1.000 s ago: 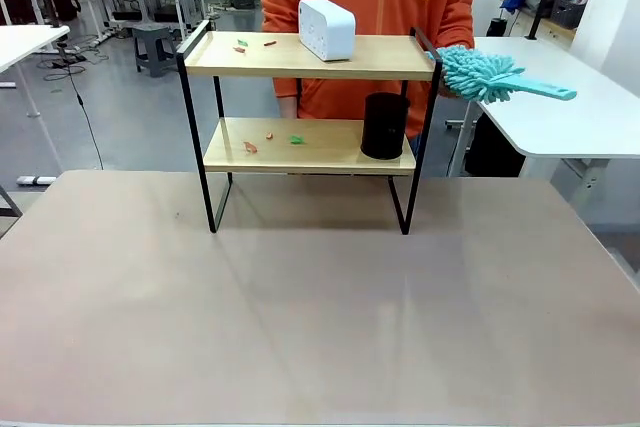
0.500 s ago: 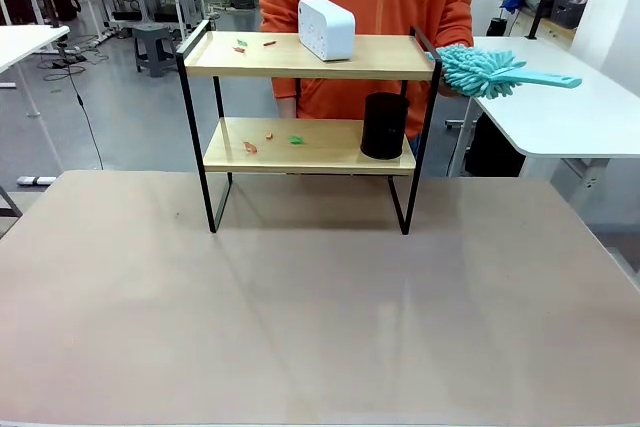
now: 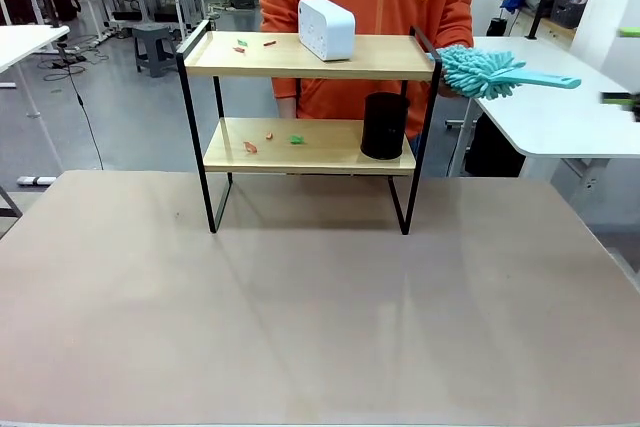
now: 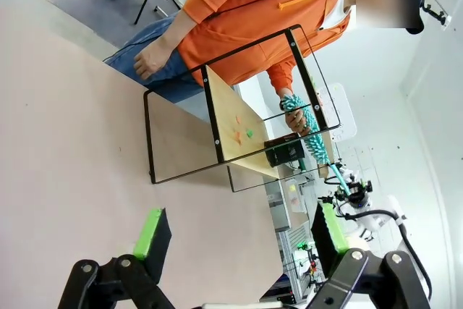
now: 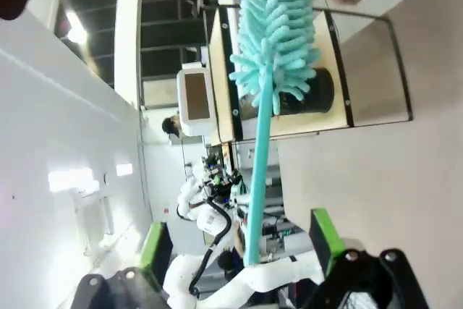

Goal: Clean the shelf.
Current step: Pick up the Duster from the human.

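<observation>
The shelf (image 3: 380, 55) stands at upper centre of the front view, with a white box (image 3: 327, 28) on its top board, a black cylinder (image 3: 384, 125) on the lower one and small red and green scraps (image 3: 296, 139) on both. To its right a person's hand (image 4: 296, 120) holds a teal duster (image 3: 480, 72) by the fluffy head, handle pointing at the right edge of the frame. In the right wrist view the right gripper (image 5: 239, 240) is spread wide with nothing held, and the handle's tip aims into the gap; whether it is already between the pads I cannot tell. The left gripper (image 4: 241, 228) is also wide open and empty above the table.

A grip taken at the very tip would likely let the duster droop or twist free, and it would fall if the person lets go early. Later sweeping could topple the box or cylinder
</observation>
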`<action>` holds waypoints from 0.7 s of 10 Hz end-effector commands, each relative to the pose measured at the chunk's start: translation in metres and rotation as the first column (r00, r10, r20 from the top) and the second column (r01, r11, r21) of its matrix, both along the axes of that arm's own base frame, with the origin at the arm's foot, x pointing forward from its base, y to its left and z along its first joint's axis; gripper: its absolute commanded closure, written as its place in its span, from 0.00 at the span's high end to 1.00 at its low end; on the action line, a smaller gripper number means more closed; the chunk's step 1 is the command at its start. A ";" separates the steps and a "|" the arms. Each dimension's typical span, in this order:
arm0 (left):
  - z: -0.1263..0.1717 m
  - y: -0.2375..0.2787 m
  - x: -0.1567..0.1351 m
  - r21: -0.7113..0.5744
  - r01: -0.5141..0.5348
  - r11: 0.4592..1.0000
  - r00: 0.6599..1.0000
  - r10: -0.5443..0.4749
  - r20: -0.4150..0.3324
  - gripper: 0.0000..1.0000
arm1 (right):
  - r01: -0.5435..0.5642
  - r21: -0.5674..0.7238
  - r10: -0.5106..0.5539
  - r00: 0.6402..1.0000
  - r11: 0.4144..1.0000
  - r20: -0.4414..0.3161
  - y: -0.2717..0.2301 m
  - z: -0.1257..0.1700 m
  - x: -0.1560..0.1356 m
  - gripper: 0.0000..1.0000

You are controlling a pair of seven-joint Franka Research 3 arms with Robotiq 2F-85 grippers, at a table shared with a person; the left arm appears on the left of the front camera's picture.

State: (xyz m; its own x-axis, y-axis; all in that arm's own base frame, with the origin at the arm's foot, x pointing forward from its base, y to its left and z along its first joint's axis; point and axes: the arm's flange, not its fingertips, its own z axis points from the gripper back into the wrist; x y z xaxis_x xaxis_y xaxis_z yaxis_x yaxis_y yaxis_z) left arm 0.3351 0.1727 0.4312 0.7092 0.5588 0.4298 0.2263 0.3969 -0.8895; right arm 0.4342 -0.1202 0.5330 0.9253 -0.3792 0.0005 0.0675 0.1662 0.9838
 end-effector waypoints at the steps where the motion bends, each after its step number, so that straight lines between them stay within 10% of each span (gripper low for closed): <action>1: 0.002 0.000 -0.001 -0.008 0.000 1.000 1.000 0.000 0.020 1.00 | -0.038 -0.008 0.037 0.992 0.999 -0.123 0.005 0.002 0.031 1.00; 7: 0.002 0.000 -0.001 -0.008 0.000 1.000 1.000 0.000 0.020 1.00 | -0.194 -0.180 0.150 0.962 0.964 -0.229 0.064 0.005 0.042 1.00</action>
State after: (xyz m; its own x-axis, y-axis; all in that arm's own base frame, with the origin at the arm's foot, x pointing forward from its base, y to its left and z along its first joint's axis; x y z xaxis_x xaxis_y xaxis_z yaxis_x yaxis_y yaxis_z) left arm 0.3349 0.1731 0.4313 0.7086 0.5596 0.4298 0.2260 0.3970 -0.8896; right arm 0.4737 -0.0628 0.5291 0.9648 -0.2287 -0.1296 0.2059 0.3507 0.9136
